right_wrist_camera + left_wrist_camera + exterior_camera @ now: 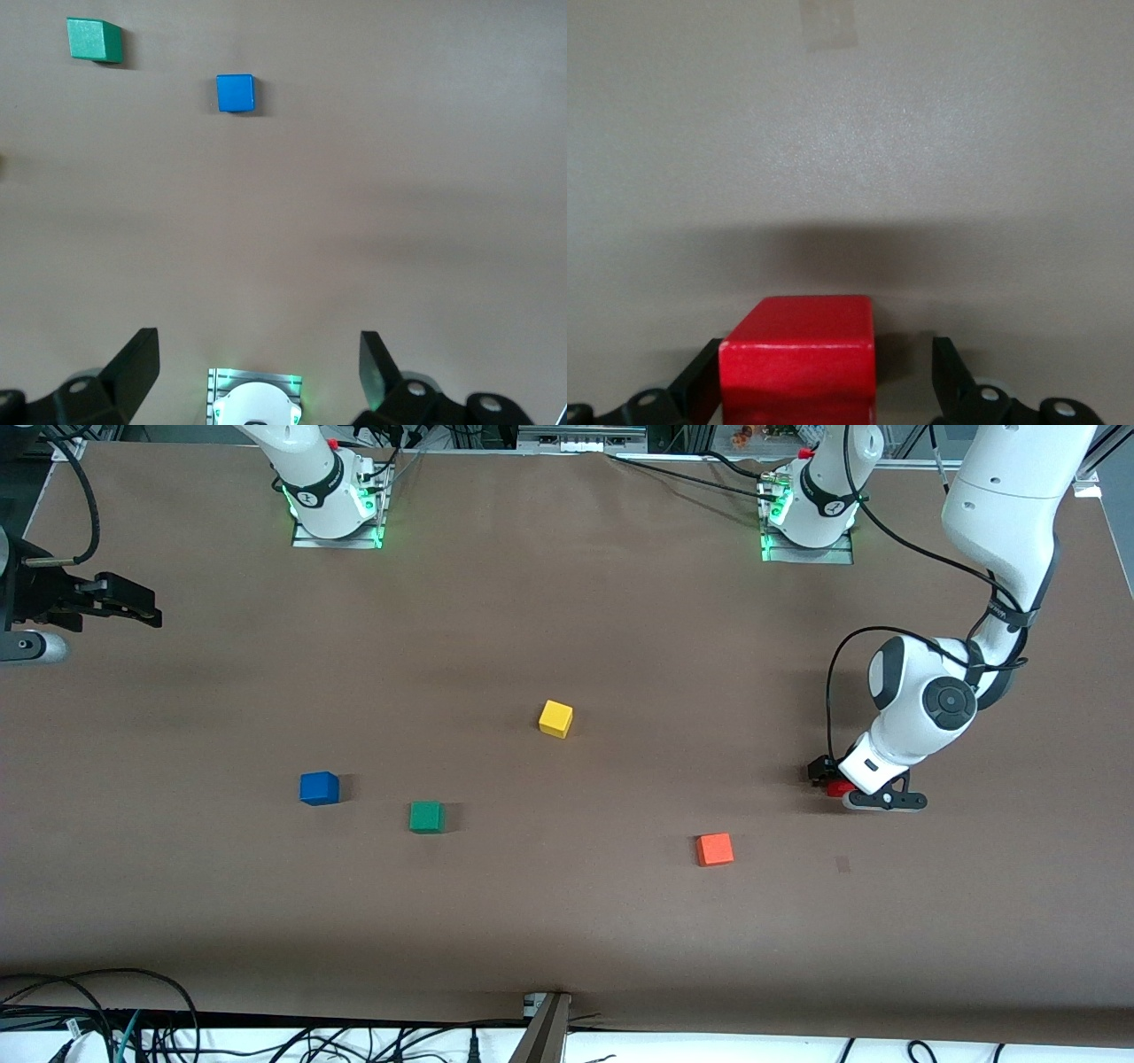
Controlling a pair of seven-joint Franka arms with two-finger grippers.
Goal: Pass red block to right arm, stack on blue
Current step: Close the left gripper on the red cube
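Note:
The red block (837, 786) sits on the table near the left arm's end, mostly hidden under the left hand. In the left wrist view the red block (802, 359) lies between the fingers of my left gripper (824, 372). One finger is at its side and the other stands clear with a gap, so the gripper is open around it. My left gripper (833, 781) is down at table level. The blue cube (319, 788) sits toward the right arm's end and also shows in the right wrist view (236, 93). My right gripper (133, 607) is open, empty and raised over the right arm's end of the table.
A green cube (426, 817) lies beside the blue one, slightly nearer the camera. A yellow cube (555, 718) sits mid-table. An orange-red cube (714, 849) lies nearer the camera than the red block. A small tape mark (842, 864) is on the table close to the left gripper.

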